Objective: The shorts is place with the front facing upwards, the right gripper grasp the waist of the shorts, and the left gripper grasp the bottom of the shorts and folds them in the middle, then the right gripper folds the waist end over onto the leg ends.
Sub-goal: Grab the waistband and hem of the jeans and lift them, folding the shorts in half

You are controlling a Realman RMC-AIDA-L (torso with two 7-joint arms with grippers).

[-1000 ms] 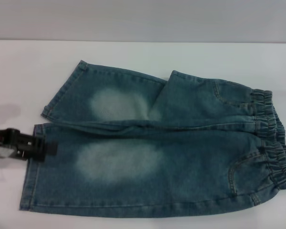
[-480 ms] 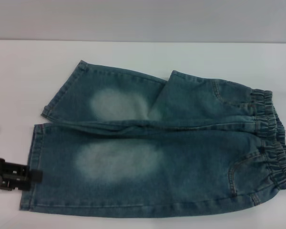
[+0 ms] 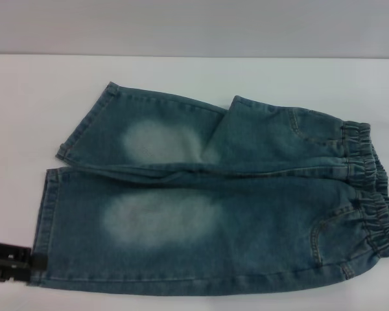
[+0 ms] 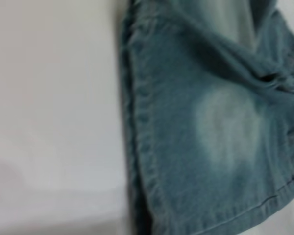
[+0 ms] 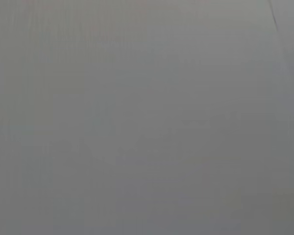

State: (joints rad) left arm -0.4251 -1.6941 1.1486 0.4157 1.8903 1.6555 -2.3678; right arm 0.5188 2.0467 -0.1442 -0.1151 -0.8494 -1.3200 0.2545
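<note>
you have the left gripper (image 3: 16, 260) low at the near left corner of the shorts (image 3: 207, 201), its black tip just above the bottom of the shorts (image 3: 42, 227) on the near leg. you can't tell if its claw is shut or apart. the shorts lie flat on the white table (image 3: 26, 103), front up, stretching away to its right, with the waist of the shorts (image 3: 373, 194) at the far right end. your right gripper is not seen.

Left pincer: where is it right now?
In the head view the left pincer sits at the picture's lower left, at the near corner of the bottom of the shorts, over the white table.
</note>
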